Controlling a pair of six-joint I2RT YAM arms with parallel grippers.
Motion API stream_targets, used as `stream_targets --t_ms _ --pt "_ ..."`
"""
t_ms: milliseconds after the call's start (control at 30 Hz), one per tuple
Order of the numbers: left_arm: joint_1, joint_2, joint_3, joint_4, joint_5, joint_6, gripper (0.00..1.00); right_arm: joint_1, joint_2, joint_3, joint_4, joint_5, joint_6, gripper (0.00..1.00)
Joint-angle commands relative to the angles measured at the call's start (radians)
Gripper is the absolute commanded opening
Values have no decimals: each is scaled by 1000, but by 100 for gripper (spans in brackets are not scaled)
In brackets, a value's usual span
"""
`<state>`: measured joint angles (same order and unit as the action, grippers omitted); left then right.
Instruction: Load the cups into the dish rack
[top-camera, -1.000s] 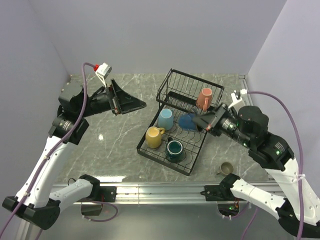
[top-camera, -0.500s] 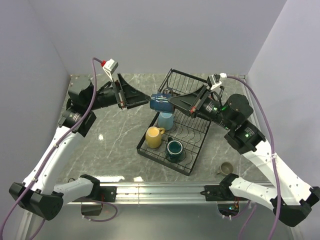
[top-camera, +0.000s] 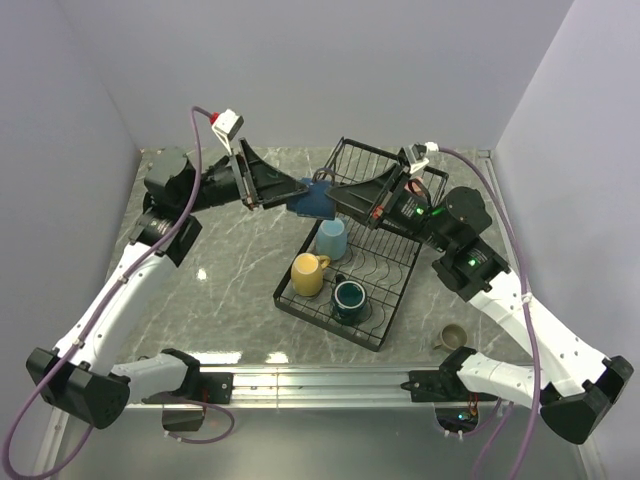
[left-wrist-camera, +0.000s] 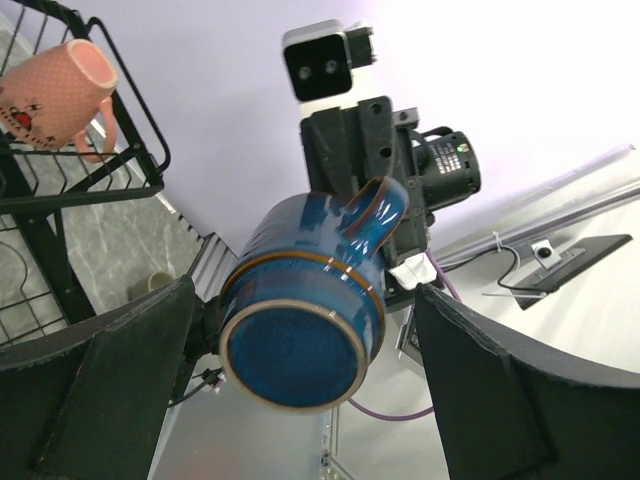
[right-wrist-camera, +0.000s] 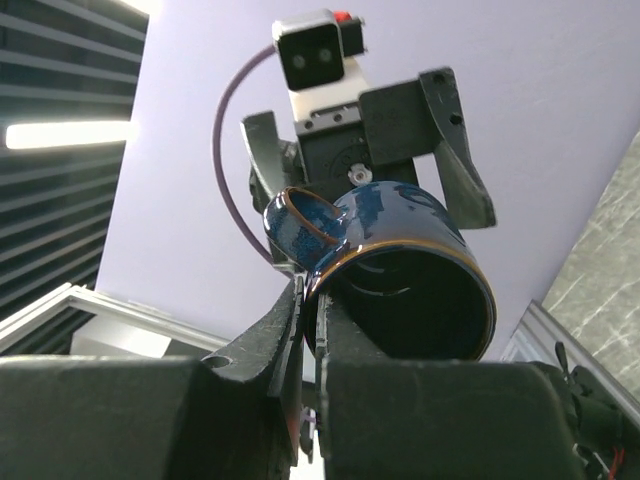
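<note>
Left wrist view: navy mug (left-wrist-camera: 300, 320) hangs in mid-air, glazed base toward this camera, handle uppermost.
Axis: the mug's length runs from arm to arm.
Left fingers (left-wrist-camera: 120, 370): spread wide, flanking the mug's body; contact unclear.
Right fingers (right-wrist-camera: 262, 350): clamped on the rim beside the handle.
Place: above the table (top-camera: 230, 270), just left of the dish rack (top-camera: 328, 325) and its raised basket.
Judgement: a handover seems under way.
Materials: glossy ceramic with brown edge lines; black wire rack.
</note>
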<state>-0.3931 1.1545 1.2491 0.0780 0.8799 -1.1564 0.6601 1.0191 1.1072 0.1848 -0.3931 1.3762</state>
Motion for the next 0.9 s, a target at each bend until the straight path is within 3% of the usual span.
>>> stream_targets --t_ms 0,133,233,600,733,767,800,833,867 --pt "-10 16 9 132 37 -52 96 -4 -10 3 142 -21 29 0" --pt "-27 39 27 140 44 -49 90 -2 -7 -21 173 -13 44 0" --pt "-32 40 30 124 37 -39 79 -5 -16 -30 179 25 32 0" --pt "-35 34 36 86 25 -22 73 -31 -10 -50 193 45 26 0" --pt "-35 42 44 95 27 -29 49 -31 -4 -55 194 50 18 0" --pt "-35 45 50 86 27 -28 36 -31 -2 -49 186 48 11 0" --pt "-33 48 61 83 27 -25 31 -31 -1 -37 167 46 3 0" --pt "-35 57 68 75 30 -22 23 -31 4 -24 148 46 -20 2" --pt "-33 60 79 51 28 -10 19 -33 3 -11 122 48 -35 11"
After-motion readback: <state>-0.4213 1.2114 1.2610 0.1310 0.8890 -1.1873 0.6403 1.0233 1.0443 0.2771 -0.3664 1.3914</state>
